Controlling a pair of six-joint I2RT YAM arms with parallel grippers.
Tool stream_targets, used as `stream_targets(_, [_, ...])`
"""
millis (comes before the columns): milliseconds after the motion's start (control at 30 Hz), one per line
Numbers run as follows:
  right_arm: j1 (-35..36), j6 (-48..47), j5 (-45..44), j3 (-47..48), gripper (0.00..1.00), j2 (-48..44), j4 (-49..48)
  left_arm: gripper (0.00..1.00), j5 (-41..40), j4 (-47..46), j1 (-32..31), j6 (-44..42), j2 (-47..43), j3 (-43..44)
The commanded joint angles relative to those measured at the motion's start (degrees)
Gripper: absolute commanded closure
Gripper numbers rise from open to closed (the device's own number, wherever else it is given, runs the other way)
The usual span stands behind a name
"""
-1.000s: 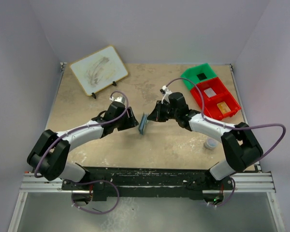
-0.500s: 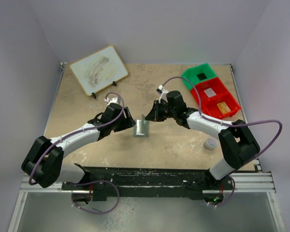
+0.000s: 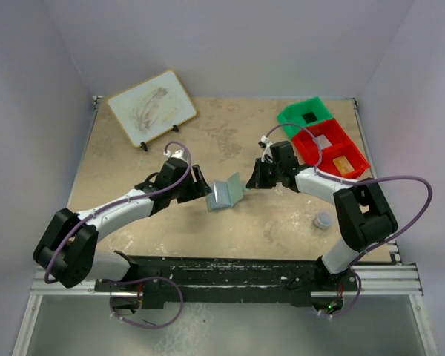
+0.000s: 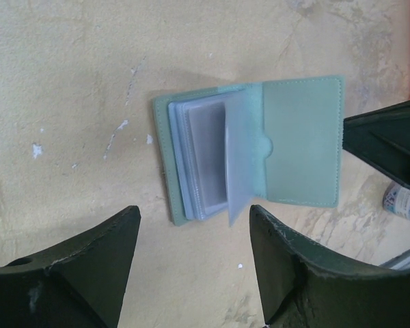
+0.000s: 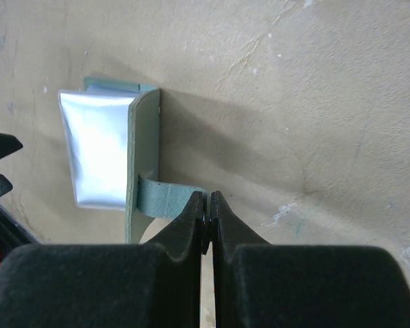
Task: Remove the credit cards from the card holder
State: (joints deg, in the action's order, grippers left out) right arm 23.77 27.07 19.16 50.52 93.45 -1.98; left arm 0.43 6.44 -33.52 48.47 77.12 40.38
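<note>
The card holder (image 3: 226, 193) lies open like a book at the middle of the table, grey-green cover and pale blue-grey sleeves (image 4: 208, 160) inside. One clear sleeve stands half-turned. Whether credit cards sit in the sleeves I cannot tell. My right gripper (image 5: 206, 198) is shut on the holder's grey-green strap (image 5: 165, 198), holding the right-hand flap (image 4: 304, 140) out to the right. My left gripper (image 4: 195, 219) is open just left of the holder (image 4: 253, 150), touching nothing. Seen from above, both grippers flank the holder: left gripper (image 3: 205, 187), right gripper (image 3: 251, 180).
A green bin (image 3: 305, 115) and a red bin (image 3: 332, 152) with small flat card-like pieces stand at the back right. A white board on a stand (image 3: 151, 107) is at the back left. A small capped bottle (image 3: 323, 220) stands near the right arm.
The holder stood nearly closed on edge; my right gripper has pulled its flap rightward and it now lies spread open. My left gripper has drawn back a little and widened.
</note>
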Motion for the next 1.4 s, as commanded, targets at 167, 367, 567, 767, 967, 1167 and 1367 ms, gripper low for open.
stream_targets(167, [0.75, -1.29, 2.41, -2.43, 1.0, -0.21, -2.78, 0.39, 6.03, -5.02, -0.14, -0.5, 4.26, 5.51])
stream_targets(367, [0.82, 1.01, 1.67, -5.15, 1.0, 0.15, -5.95, 0.39, 9.21, -6.51, -0.27, 0.25, 6.58, 5.91])
stream_targets(567, [0.84, 2.93, 3.68, -7.49, 1.0, -1.18, -8.86, 0.41, 10.52, -7.04, -0.82, 0.62, 7.14, 5.89])
stream_targets(767, [0.83, 3.39, 3.76, -7.9, 1.0, -0.88, -8.97, 0.42, 13.57, -9.46, -1.53, 1.33, 9.06, 6.14])
stream_targets(967, [0.82, 4.03, 4.66, -7.6, 1.0, -0.9, -9.35, 0.45, 14.74, -9.89, -2.22, 1.24, 14.37, 8.36])
stream_targets(1167, [0.84, 3.95, 4.71, -7.56, 1.0, -1.19, -9.16, 0.45, 15.6, -12.9, -3.27, 2.49, 14.58, 9.1])
stream_targets(1367, [0.84, 8.22, 1.72, -10.75, 0.96, -3.98, -11.21, 0.52, 16.7, -16.71, -8.15, 4.8, 18.63, 12.52])
